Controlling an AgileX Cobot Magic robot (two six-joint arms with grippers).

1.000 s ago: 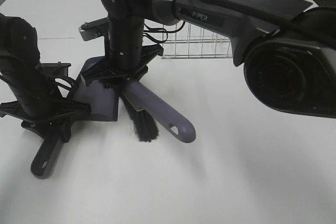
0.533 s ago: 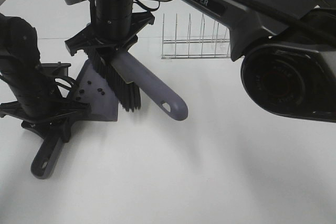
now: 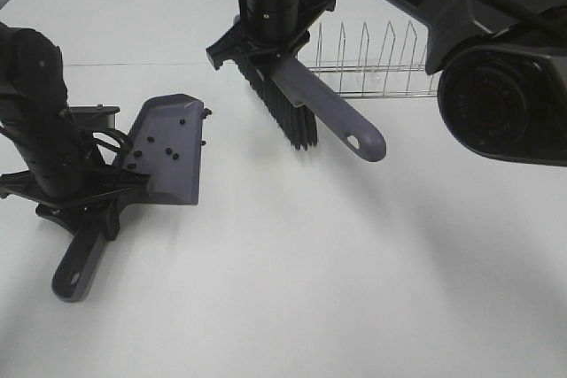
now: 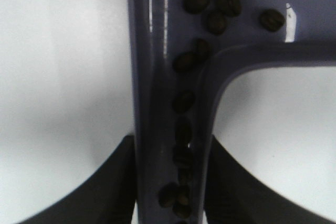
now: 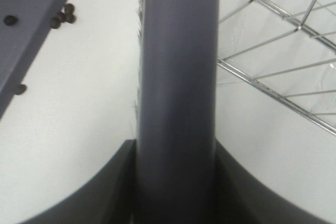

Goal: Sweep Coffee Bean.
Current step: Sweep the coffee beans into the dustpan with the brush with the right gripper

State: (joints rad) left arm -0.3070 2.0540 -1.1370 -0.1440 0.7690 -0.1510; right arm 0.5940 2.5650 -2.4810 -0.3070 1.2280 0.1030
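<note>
- Left wrist view has most of the coffee beans point(image 4: 184, 100) already inside the dustpan point(image 4: 157, 51): a loose cluster lies on its floor and a line of them runs down the hollow of its handle (roughly a dozen, as far as I can count).
- Right wrist view shows what is left: a small knot of stray beans point(image 5: 65, 14) on the table point(image 5: 79, 129), touching or just beside the dustpan's edge. One more sits at another part of that edge (on the lip or on the table, I cannot tell).
- Holding the dustpan is the left gripper point(image 4: 170, 177), its jaws clamped tight on either side of the handle. The pan appears to sit on the table.
- Beyond the edge of the dustpan where the strays lie hangs the brush point(image 3: 292, 104), lifted clear of the table, its bristles touching nothing. It sits between the dustpan and a wire rack point(image 3: 381, 68).
- Carrying it is the right gripper point(image 5: 176, 182), closed firmly around the brush handle.
- My reading is that the sweep is largely done, since the bulk of the beans is collected. What remains is lowering the brush behind the strays and drawing them into the dustpan with a short stroke (a gentle one, as they could easily skitter past the edge).
</note>
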